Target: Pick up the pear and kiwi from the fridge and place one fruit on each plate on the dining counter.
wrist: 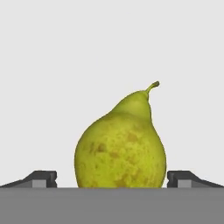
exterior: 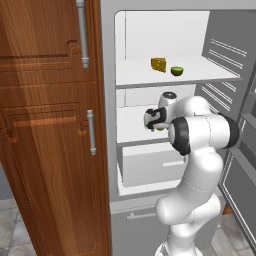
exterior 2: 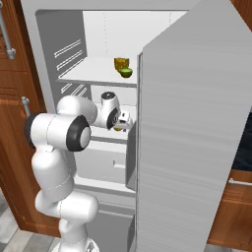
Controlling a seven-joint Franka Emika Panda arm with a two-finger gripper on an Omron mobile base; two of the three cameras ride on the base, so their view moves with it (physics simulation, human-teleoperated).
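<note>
In the hand view the yellow-green pear (wrist: 120,144) stands upright, stem up, right between my two fingertips (wrist: 43,178). A gap shows on each side, so my gripper (wrist: 112,179) is open around it, not touching. My gripper (exterior: 152,122) reaches into the fridge (exterior: 107,100) at the middle shelf (exterior: 131,131), where a sliver of the pear (exterior: 160,129) peeks out beside the hand. From the right, the gripper (exterior 2: 126,123) sits just above the pear (exterior 2: 118,129). The green kiwi (exterior: 177,71) rests on the upper shelf, and appears again as the kiwi (exterior 2: 126,73).
An orange-yellow cheese wedge (exterior: 158,64) stands left of the kiwi. A white drawer (exterior: 150,167) lies below the middle shelf. The open grey fridge door (exterior 2: 197,128) stands close on the right. A brown wooden cabinet (exterior: 50,125) flanks the fridge on the left.
</note>
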